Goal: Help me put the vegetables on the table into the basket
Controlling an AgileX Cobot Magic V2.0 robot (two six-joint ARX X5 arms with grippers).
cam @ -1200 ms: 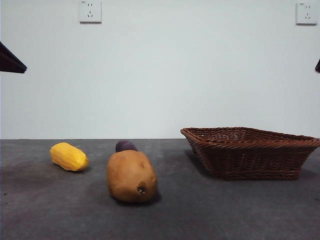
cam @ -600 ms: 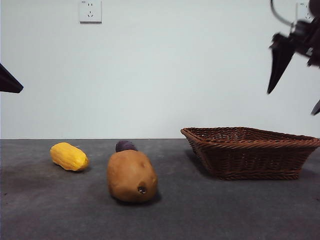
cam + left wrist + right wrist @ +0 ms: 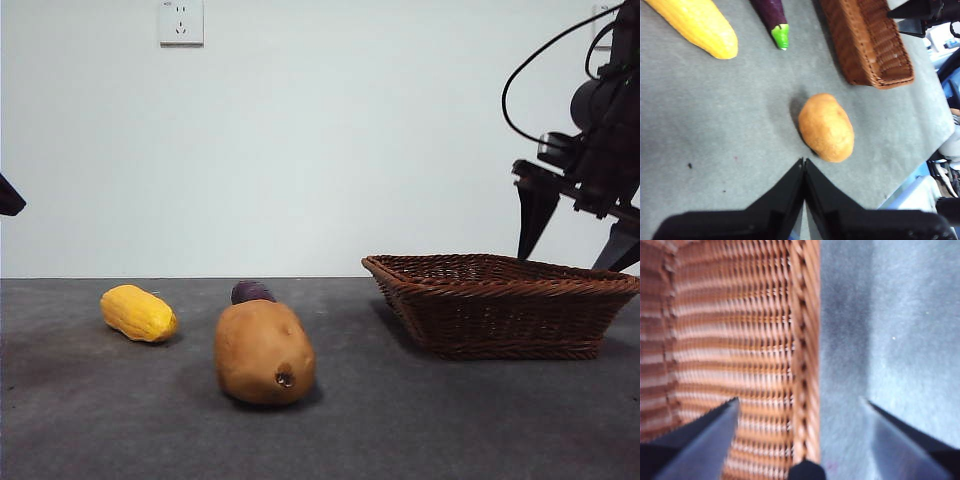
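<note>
The right end effector (image 3: 578, 232) hangs over the basket's rim, jaws spread wide and empty, one jaw above the weave and the other above bare table. In its wrist view the braided rim (image 3: 807, 355) runs straight between the two jaws. That is the setup for a grip, I'd say: if it drops from this spot, the jaws pass either side of the rim.

The left end effector (image 3: 803, 167) waits with its jaws pressed together, above the table near the potato (image 3: 826, 127). It would have to open before coming down, or the closed tips would just nudge the potato into a roll.

All three vegetables lie on the table, none in the basket yet. The corn (image 3: 138, 312) sits well apart from the basket. The small purple piece (image 3: 251, 291) lies just behind the potato in the front view, so a reach for it from the front could bump the potato. Between potato and basket the table (image 3: 350, 420) is open, good room for a carry. The left wrist view shows clear table between the potato and the table's edge.
</note>
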